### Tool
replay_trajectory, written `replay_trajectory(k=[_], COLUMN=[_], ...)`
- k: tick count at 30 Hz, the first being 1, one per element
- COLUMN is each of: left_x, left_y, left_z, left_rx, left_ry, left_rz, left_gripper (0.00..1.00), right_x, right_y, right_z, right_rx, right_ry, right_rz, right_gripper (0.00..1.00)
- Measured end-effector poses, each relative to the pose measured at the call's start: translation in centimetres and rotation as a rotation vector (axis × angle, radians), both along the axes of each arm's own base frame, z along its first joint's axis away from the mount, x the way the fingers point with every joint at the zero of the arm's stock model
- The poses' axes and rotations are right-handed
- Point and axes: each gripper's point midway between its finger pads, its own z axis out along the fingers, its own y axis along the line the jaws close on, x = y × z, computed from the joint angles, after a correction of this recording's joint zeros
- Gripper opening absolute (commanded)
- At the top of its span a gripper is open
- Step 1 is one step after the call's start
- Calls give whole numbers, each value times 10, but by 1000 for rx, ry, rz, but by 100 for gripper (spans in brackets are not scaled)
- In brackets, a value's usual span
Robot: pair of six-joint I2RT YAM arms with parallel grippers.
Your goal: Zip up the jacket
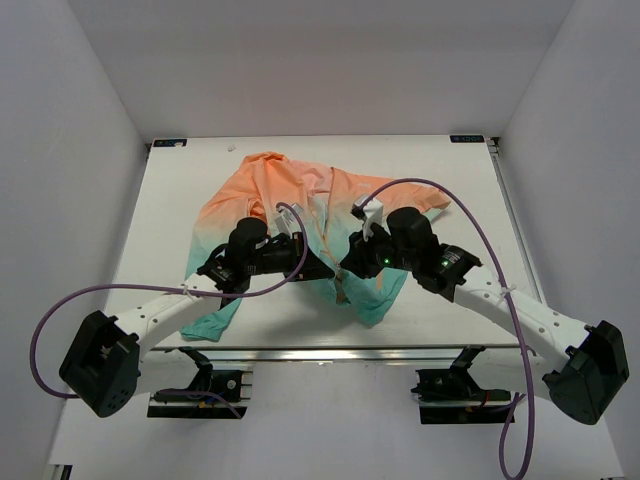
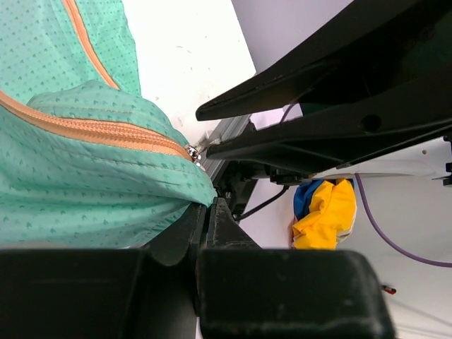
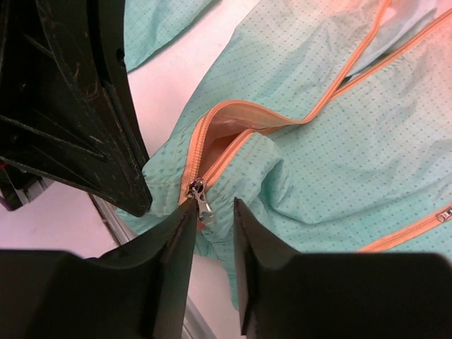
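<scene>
Item: thin hooded fabric jacket, orange at hood and shoulders shading to teal at the hem, orange front zipper; lies spread and rumpled on the white table, hood toward the far edge, hem toward the arm bases. Zipper: small metal slider sits low, near the hem, its pull tab hanging beneath; beyond the slider the two orange tapes stand apart, pale peach lining showing between them. Left gripper: black fingers together, clamped on the bunched teal hem just beside the slider, fabric raised off the table. Right gripper: black fingers a little apart, tips either side of the pull tab; gap wider than the tab, tab not pinched, contact with the nearer finger unclear. Both grippers meet over the lower middle of the jacket, close together. Accessories: purple cable looping over each arm; aluminium rail along the table's near edge; crumpled yellow-and-blue cloth off the table, below.
</scene>
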Motion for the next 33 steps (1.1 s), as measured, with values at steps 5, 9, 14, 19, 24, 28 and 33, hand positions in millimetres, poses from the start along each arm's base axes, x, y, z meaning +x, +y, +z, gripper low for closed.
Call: replay_trajectory(k=[5,9,14,19,24,28,33], left_x=[-2,-4,-6,-7,-8,-8,-9], left_y=[0,0,0,0,0,0,-1], left_z=[0,0,1,0,0,1,6], left_rx=[-2,-1,1,5,7,5,-4], left_ry=[-4,-12,-20,-23,-23,-30,-44], left_rz=[-13,-26,-46,-54,-56,-62,-80], left_gripper=[0,0,0,0,0,0,0], right_x=[-4,-7,-8,-10,-12,-12,-14], right_y=[2,3,4,5,4,4,5], right_z=[0,1,1,-2,-8,-8,-8], right_rx=[0,4,7,2,-18,-21,-17], right_ry=[-2,-5,-3,4,17,15,16], right_rz=[34,58,67,84,96,99,113], right_gripper=[39,40,37,34,33,30,24])
